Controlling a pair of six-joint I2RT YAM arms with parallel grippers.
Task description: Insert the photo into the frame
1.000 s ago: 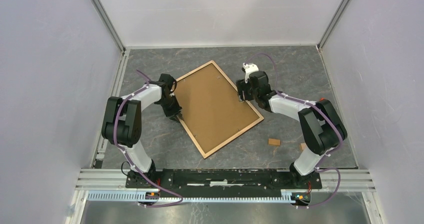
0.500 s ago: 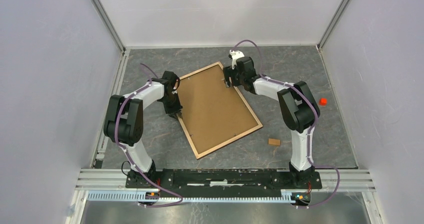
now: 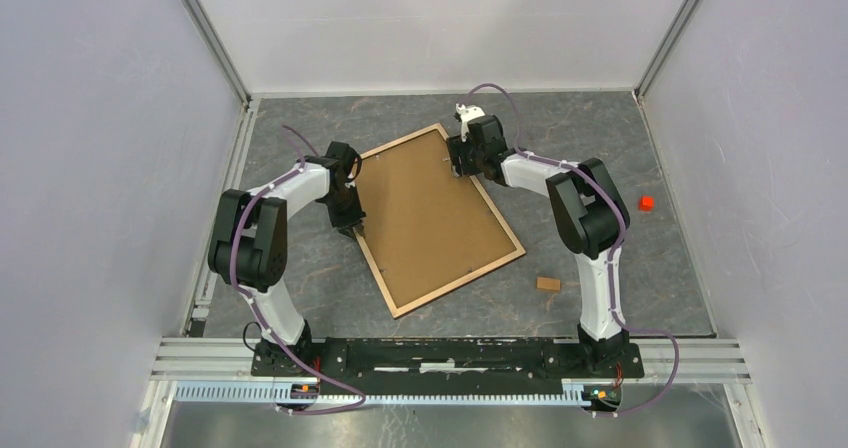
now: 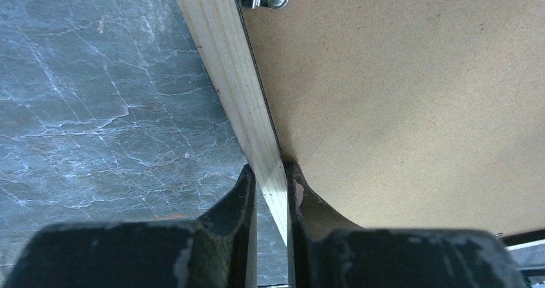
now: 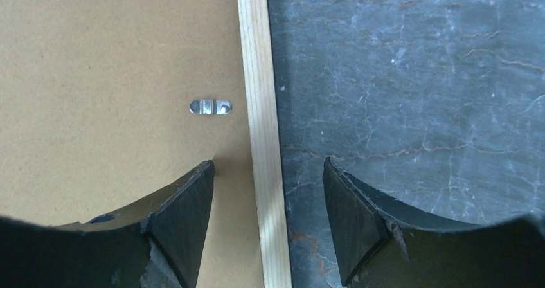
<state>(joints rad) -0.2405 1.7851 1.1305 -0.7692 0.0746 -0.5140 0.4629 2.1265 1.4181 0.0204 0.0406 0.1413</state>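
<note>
The left hand (image 4: 270, 179) is pinched shut on the left long edge of the thin-rimmed light-wood rectangular picture frame (image 4: 225, 63), while the right hand (image 5: 268, 172) hovers with jaws wide astride the opposite long edge near the far corner, beside a small metal clip (image 5: 211, 107). The frame lies back up, plain brown backing board (image 3: 430, 218) showing, long axis running far to near between the arms; the photo shows in no view. Beneath is a grey marbled surface (image 3: 600, 138), closed in by pale walls (image 3: 90, 168).

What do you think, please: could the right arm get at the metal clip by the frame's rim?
Probably yes: the right gripper hangs open straddling the frame, and the clip lies uncovered just ahead on the backing board.
</note>
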